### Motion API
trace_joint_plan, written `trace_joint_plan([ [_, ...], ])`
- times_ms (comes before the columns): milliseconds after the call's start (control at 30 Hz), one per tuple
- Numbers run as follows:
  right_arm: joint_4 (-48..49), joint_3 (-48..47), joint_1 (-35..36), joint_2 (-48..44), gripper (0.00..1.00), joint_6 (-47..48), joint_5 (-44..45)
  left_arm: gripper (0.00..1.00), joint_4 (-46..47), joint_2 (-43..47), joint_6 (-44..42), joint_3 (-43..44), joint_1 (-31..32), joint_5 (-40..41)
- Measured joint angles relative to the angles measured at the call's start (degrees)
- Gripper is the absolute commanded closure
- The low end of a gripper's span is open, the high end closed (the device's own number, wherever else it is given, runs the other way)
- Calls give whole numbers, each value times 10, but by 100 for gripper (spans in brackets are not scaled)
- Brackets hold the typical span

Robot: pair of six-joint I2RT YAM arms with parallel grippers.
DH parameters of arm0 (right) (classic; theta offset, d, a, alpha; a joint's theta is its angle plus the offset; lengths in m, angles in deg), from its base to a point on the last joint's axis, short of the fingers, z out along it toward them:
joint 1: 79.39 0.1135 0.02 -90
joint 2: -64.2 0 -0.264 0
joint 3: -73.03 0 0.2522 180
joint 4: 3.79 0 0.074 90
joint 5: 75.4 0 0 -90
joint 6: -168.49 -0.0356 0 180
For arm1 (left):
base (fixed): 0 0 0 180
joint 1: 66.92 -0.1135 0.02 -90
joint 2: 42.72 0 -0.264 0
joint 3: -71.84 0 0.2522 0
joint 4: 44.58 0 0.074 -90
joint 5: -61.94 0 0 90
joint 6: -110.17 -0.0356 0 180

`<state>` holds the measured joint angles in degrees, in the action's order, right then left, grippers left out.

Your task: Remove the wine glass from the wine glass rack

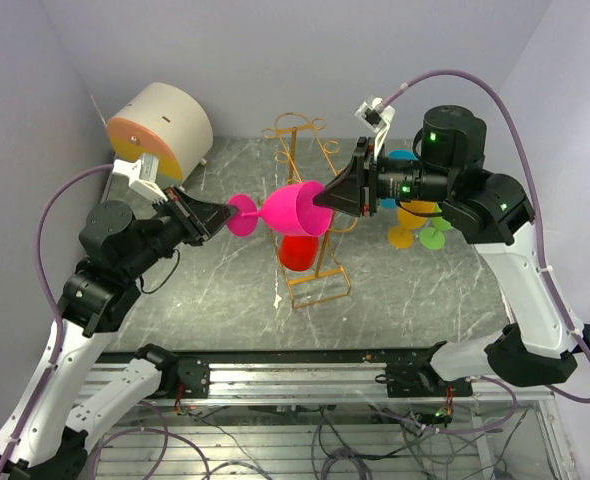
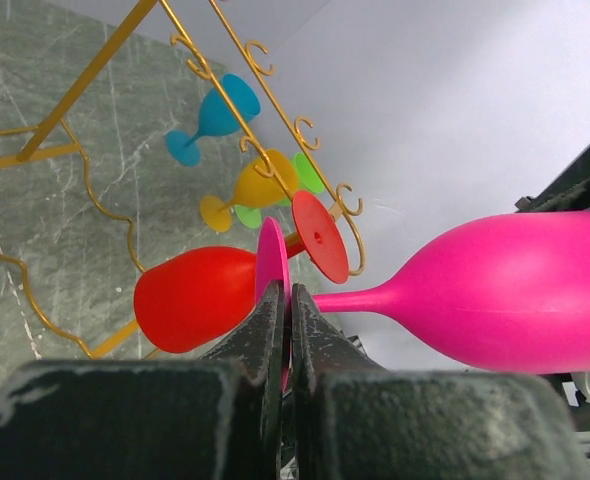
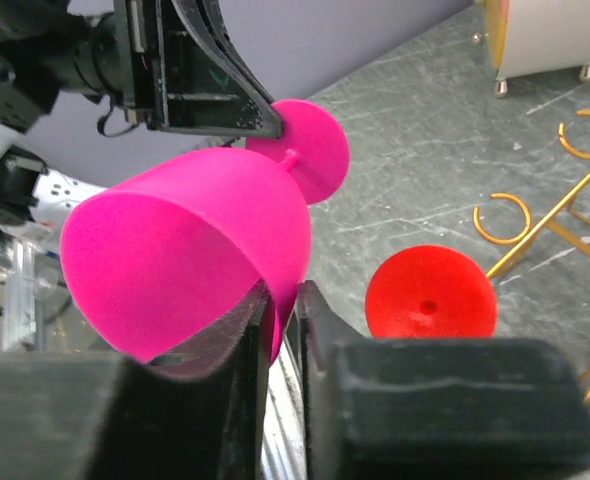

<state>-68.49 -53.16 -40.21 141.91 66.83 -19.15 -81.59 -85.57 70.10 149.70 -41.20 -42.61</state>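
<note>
A pink wine glass hangs level in the air between my two grippers, in front of the golden wine glass rack. My left gripper is shut on the glass's round foot, with the stem and bowl running off to the right. My right gripper is pinched on the bowl's rim, one finger inside and one outside. A red wine glass hangs upside down on the rack, its foot caught in the wire hooks.
A beige cylinder lies on its side at the back left. Blue, yellow and green glasses stand on the marble table behind the right arm. Grey walls close in the back and sides.
</note>
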Motion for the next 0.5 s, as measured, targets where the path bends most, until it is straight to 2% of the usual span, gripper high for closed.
trace_joint_plan([
  [33,3,0,0,1,100,-1,0,92,1,-2,0,0,0,0],
  [67,5,-1,1,3,100,-4,2,90,2,-4,0,0,0,0],
  [167,4,-4,-1,8,100,-9,31,73,4,-11,0,2,0,0],
  [267,4,-21,-1,19,100,-14,66,62,2,-21,-4,15,0,2],
  [367,7,-51,1,28,100,-17,115,59,-11,-33,-18,40,0,13],
  [500,33,-87,1,26,100,-19,224,59,-47,-33,-47,55,0,57],
])
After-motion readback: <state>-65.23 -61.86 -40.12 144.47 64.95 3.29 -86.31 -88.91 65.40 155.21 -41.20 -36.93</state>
